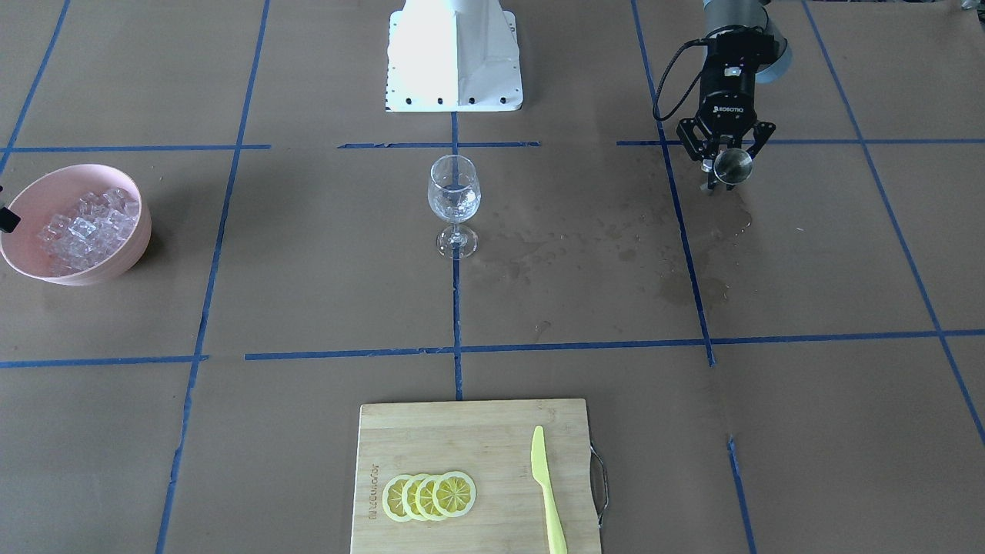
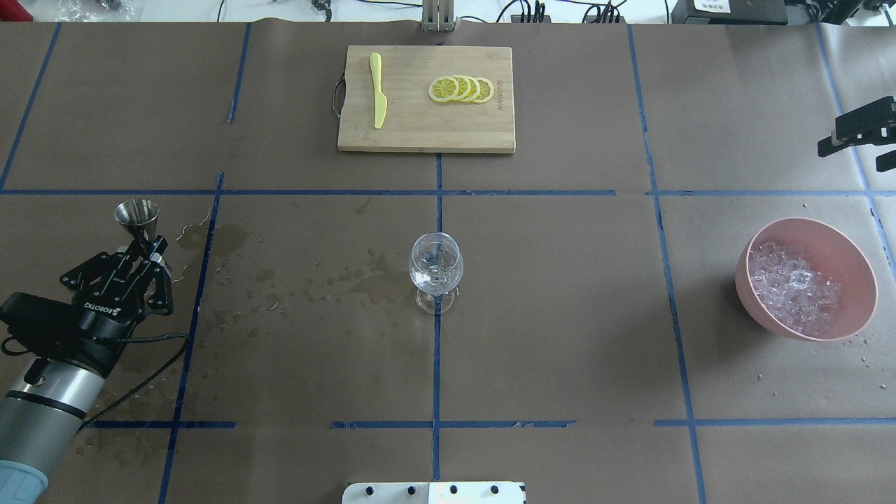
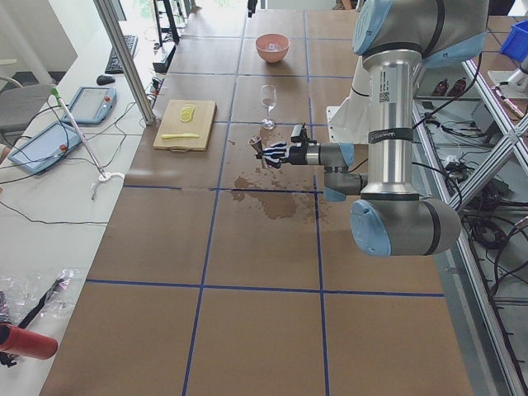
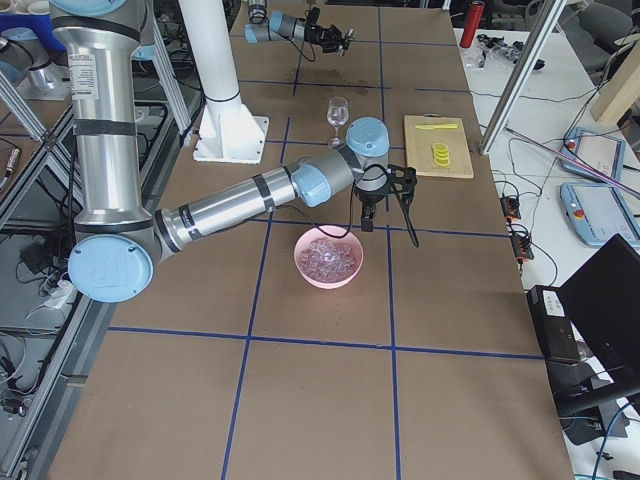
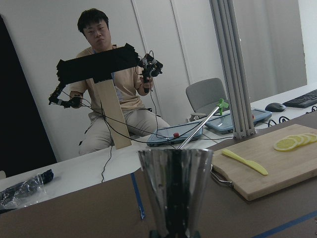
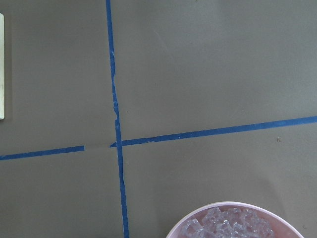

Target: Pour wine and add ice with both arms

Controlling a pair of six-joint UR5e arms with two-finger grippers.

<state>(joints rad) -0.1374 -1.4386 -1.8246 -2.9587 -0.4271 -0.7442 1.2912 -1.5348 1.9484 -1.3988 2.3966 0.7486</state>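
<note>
Cannot judge jaw spacing on the right tool (image 2: 859,134): cropped by the overhead view's right edge, a sliver at the front view's left. Cannot see any wine in the wine glass (image 2: 435,260). Note jigger (image 5: 174,191) base and pink bowl (image 6: 233,219) cropped at wrist views' bottom edges.

Left gripper (image 2: 145,249) around metal jigger (image 2: 137,214)

- Jigger (image 5: 173,191): polished metal, mirror-bright.
- Wine glass (image 1: 454,192): clear, glossy glass.
- Cutting board (image 1: 462,438): pale, matt wood.
- Table cover (image 1: 323,269): matt brown paper, damp-stained.
- Bowl (image 1: 123,260): matt pink, possibly plastic.
</note>
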